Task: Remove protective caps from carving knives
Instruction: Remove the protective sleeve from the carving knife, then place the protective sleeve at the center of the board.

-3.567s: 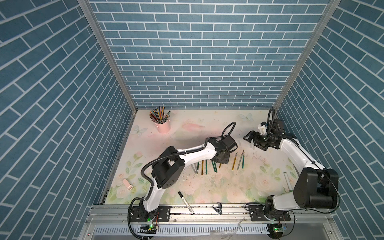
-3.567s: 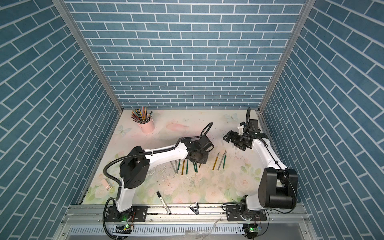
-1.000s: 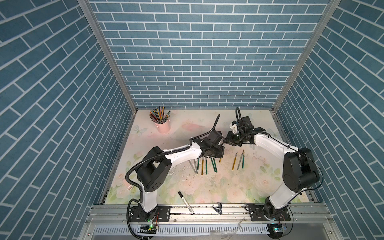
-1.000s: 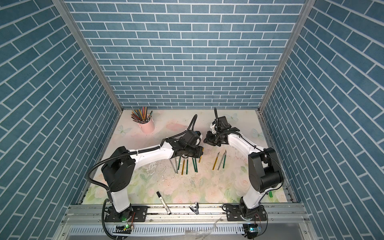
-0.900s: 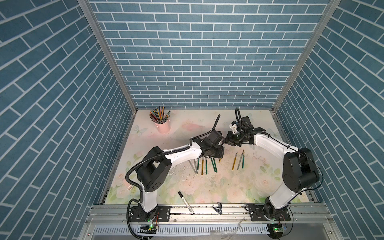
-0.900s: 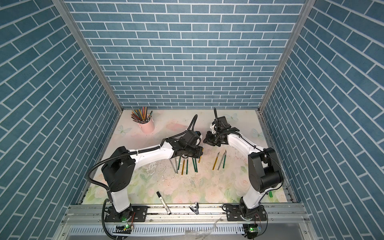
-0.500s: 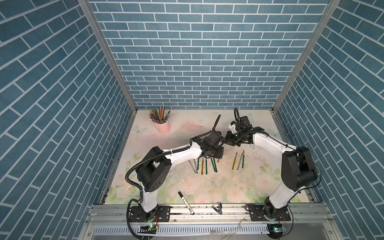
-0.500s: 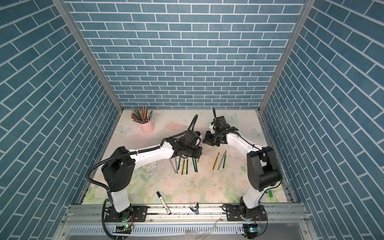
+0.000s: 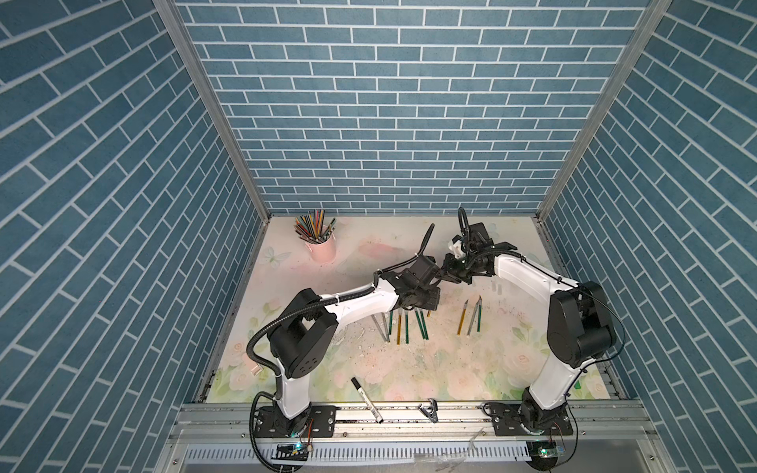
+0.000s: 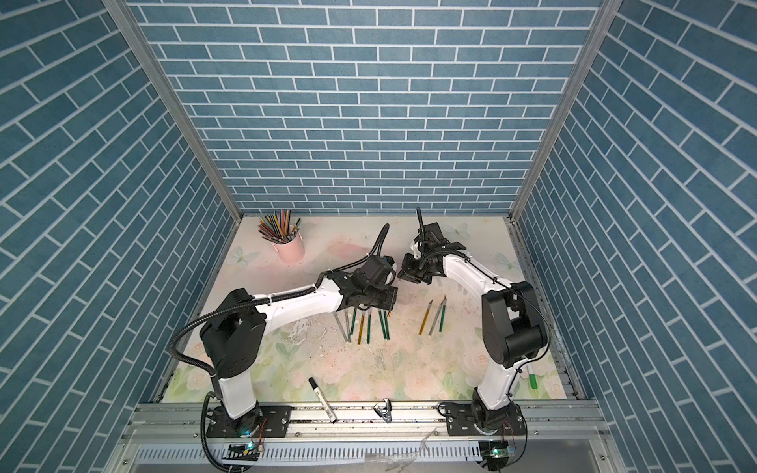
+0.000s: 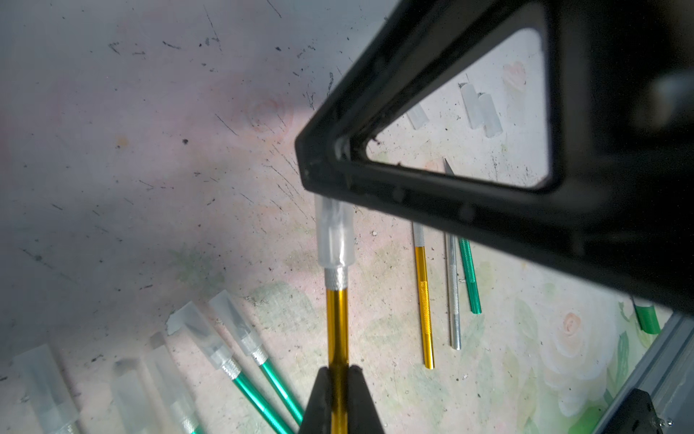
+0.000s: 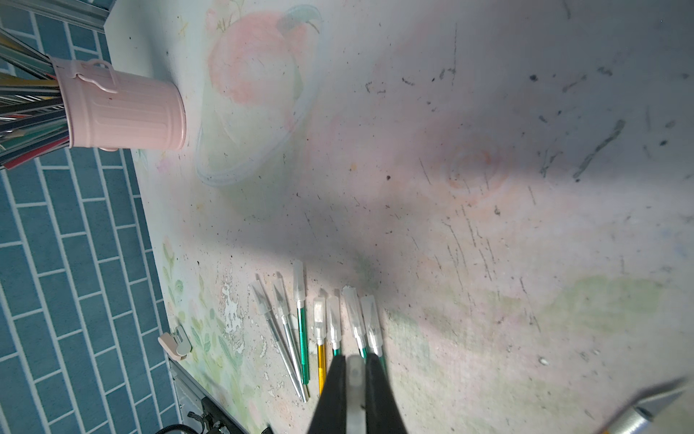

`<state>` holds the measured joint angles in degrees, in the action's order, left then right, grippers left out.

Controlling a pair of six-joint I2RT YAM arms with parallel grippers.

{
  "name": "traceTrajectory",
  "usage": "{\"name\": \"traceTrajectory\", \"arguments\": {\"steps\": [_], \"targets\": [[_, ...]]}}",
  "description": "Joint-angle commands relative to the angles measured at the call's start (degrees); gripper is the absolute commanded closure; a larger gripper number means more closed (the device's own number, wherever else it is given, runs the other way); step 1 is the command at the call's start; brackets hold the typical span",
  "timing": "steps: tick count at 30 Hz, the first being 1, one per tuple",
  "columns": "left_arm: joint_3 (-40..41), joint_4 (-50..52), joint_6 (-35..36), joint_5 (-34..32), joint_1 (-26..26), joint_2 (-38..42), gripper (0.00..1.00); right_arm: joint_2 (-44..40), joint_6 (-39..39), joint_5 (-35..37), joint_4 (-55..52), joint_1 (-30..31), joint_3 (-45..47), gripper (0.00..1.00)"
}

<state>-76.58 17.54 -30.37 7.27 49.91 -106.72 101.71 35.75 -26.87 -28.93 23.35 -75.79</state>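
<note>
My left gripper [image 11: 338, 370] is shut on the handle of a gold carving knife [image 11: 337, 330], held above the table. A translucent protective cap [image 11: 334, 235] still covers its blade end. My right gripper [image 12: 354, 360] is shut on the far end of that cap [image 12: 354, 379]. In both top views the two grippers meet tip to tip, left [image 9: 436, 279] and right [image 9: 447, 275]. Below them lies a row of several capped knives [image 12: 323, 319]. Three uncapped knives [image 9: 471, 315] lie to the right, with loose caps [image 11: 480, 109] beyond them.
A pink cup [image 9: 321, 250] of coloured pencils stands at the back left. A black-capped marker [image 9: 366, 393] and a metal clip [image 9: 428, 411] lie at the front edge. A small beige clip [image 12: 174, 342] sits by the left wall, and a green object [image 10: 531, 379] at the front right.
The right arm has swung in from the right to the left gripper and shut on the cap. In the last second both arms have barely moved.
</note>
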Motion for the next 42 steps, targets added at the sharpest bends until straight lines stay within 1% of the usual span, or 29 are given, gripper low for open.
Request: {"name": "traceTrajectory", "arguments": {"steps": [1,23,32,37,42], "targets": [[0.06,3.73,0.82,0.42,0.71,0.80,0.97,1.49,-2.08,3.58,1.03,-1.53,-3.37,1.00],[0.97,4.61,0.74,1.44,1.07,0.96,0.97,5.14,-4.70,6.81,-1.87,-4.03,-10.24,1.00],[0.90,4.23,0.84,0.53,0.89,1.26,0.98,5.07,-9.05,9.27,-6.57,-5.75,-7.72,1.00],[0.95,4.26,1.19,0.55,0.28,1.51,0.98,6.76,-10.94,9.64,-8.91,-6.61,-6.54,1.00],[1.48,4.30,1.35,0.64,-0.24,1.95,0.98,9.05,-11.45,10.43,-9.02,-6.83,-6.27,0.97]]}}
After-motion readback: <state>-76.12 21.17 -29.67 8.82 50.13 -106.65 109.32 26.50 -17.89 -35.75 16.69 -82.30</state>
